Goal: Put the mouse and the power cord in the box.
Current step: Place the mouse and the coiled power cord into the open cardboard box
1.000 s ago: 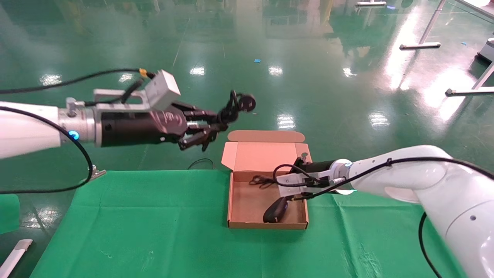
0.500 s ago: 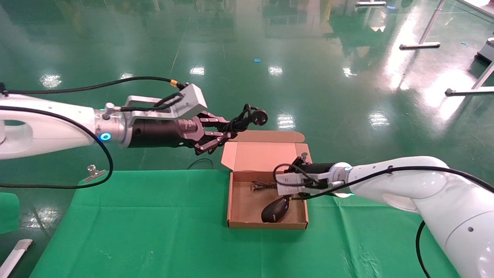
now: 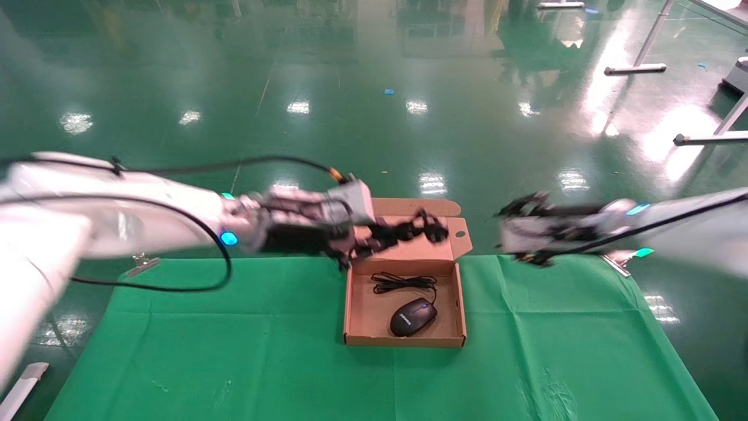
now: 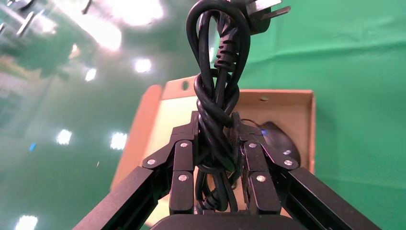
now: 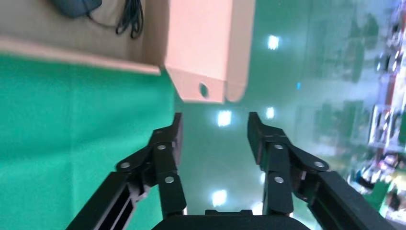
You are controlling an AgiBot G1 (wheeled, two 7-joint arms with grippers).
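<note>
Sitting in the box, near end: the mouse, black with a pale logo on its back, flat on the cardboard floor and closest to the front wall.
Mouse cable: thin black cable bundled up just behind the mouse, toward the hinge side, still inside the tray.
Box: the box is a shallow brown mailer on the green cloth covering the counter, lid thrown back past the far edge, side flaps standing up, small oval hole in the right flap.
Left gripper: the left gripper is pinching the power cord between its fingers, hovering over the far left corner of the box by the lid.
Power cord: twisted black bundle sticking out past the fingertips, plug with metal prongs at the far end, up in the air and not in the box.
Right gripper: the right gripper has its fingers spread with nothing between them, off past the far right corner of the box, apart from it.
Beyond: shiny green floor.
</note>
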